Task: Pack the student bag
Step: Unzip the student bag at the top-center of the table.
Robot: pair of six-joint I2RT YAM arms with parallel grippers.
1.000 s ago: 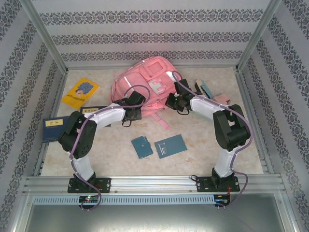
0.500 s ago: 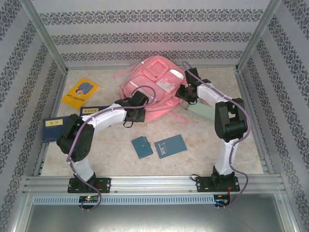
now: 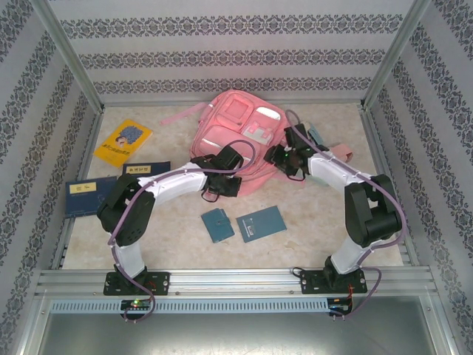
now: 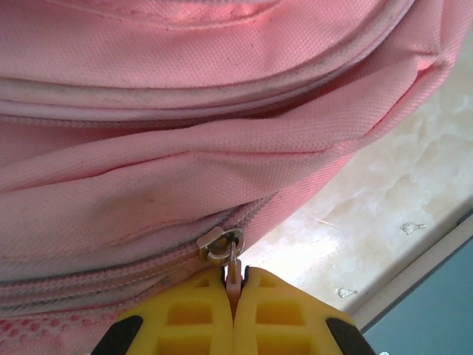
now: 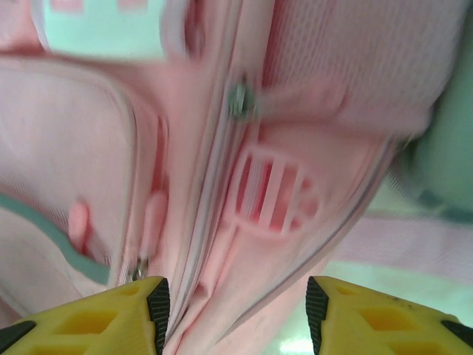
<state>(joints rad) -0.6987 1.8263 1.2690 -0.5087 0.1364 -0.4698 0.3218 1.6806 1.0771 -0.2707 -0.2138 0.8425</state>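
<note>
Shifted rightward, large pink fabric backpack [image 3: 236,126] with white-trimmed pockets; left pincer [image 4: 235,285] pinches its zipper pull [image 4: 233,265], right pincer [image 5: 236,303] half-spread.

The table [image 3: 318,237] bears the student bag [image 3: 229,122], a yellow book [image 3: 123,142], two navy books [image 3: 83,194], two teal notebooks [image 3: 261,222].

Colours: student bag [image 3: 236,129] at 12 o'clock pink, white trim stripe, mint patch; zipper pull [image 4: 222,245] silver; book [image 3: 123,142] at 10 yellow with blue cartoon print; 2 books [image 3: 90,195] [image 3: 146,169] at 9 dark blue, pale labels; 2 booklets [image 3: 217,225] [image 3: 261,222] at 6 teal; table [image 3: 318,222] beige marble; walls [image 3: 222,55] white-grey stripes with floral bands; left gripper [image 4: 235,290] and right gripper [image 5: 236,299] yellow, black edging.
</note>
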